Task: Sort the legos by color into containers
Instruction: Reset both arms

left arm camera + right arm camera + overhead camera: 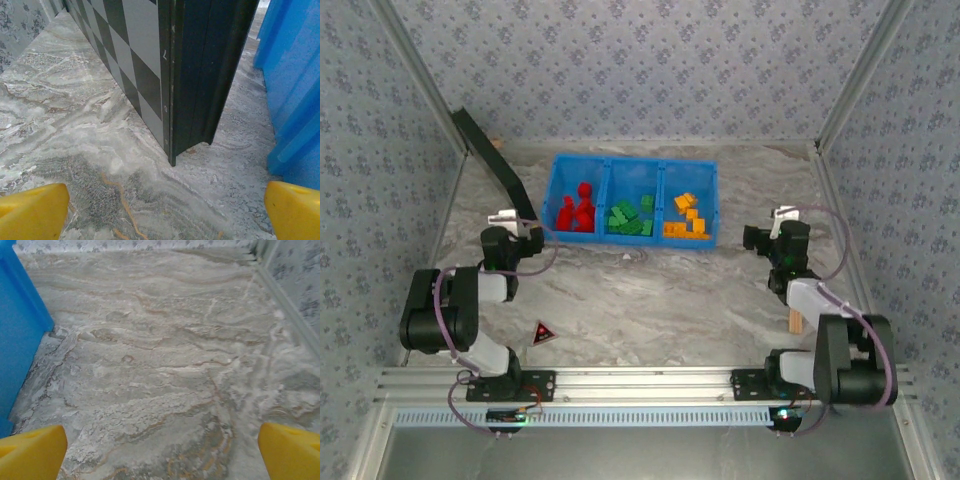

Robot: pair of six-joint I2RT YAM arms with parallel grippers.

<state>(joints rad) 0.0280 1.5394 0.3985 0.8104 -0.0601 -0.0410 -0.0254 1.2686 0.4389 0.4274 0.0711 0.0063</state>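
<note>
The bright blue bin (635,161) stands at the back middle of the table, split into three compartments. Red legos (577,213) lie in the left one, green legos (631,219) in the middle one and orange-yellow legos (687,219) in the right one. My left gripper (530,233) rests low by the bin's left end, open and empty (165,215), with the bin wall (295,90) to its right. My right gripper (758,238) hovers off the bin's right end, also open and empty (162,455), with the bin's corner (17,330) at its left.
A dark checkered board (495,165) leans at the back left, its edge (190,75) just ahead of my left fingers. A dark red-marked triangle (543,333) lies near the left arm. A wooden block (795,320) sits by the right arm.
</note>
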